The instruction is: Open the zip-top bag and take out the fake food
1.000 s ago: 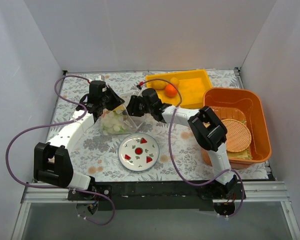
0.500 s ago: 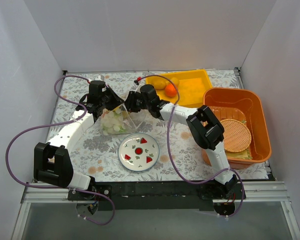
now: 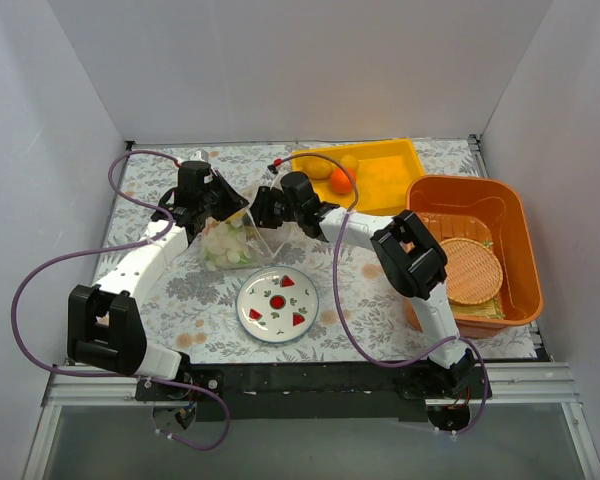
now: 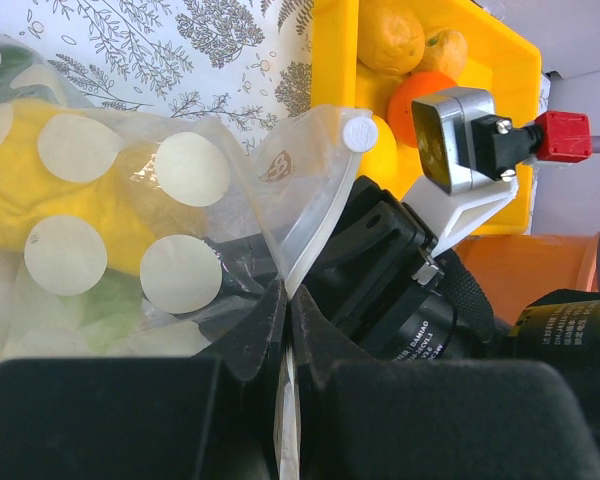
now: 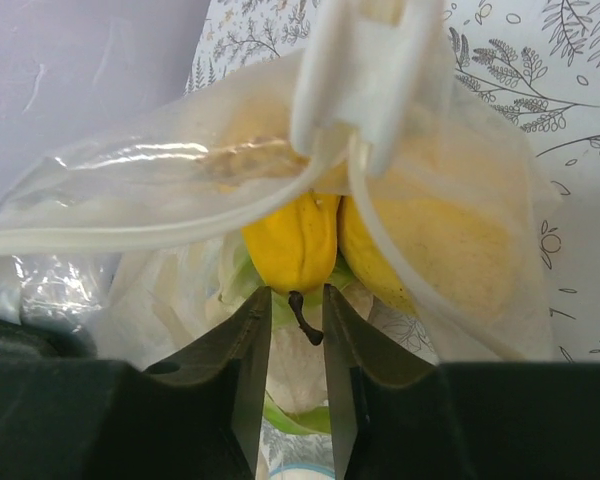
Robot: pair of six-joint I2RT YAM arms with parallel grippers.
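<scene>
The zip-top bag point(image 3: 230, 240) lies open between the two arms and holds yellow fake food and pale green-white pieces. My left gripper point(image 3: 223, 197) is shut on the bag's zip edge; the left wrist view shows the strip pinched between its jaws point(image 4: 288, 300). My right gripper point(image 3: 257, 210) is at the bag's mouth. In the right wrist view its jaws point(image 5: 297, 300) stand a narrow gap apart around the dark stem of a yellow fruit point(image 5: 292, 240) inside the bag point(image 5: 160, 170). An orange fruit point(image 3: 340, 180) and lemons point(image 3: 320, 167) lie in the yellow tray.
The yellow tray point(image 3: 390, 180) stands at the back, just right of the right gripper. A white plate point(image 3: 278, 303) with red motifs lies in front of the bag. An orange bin point(image 3: 515, 250) with a woven basket stands at the right.
My right gripper has moved left and back toward the bag's mouth. The left gripper has held its place on the bag's edge.
</scene>
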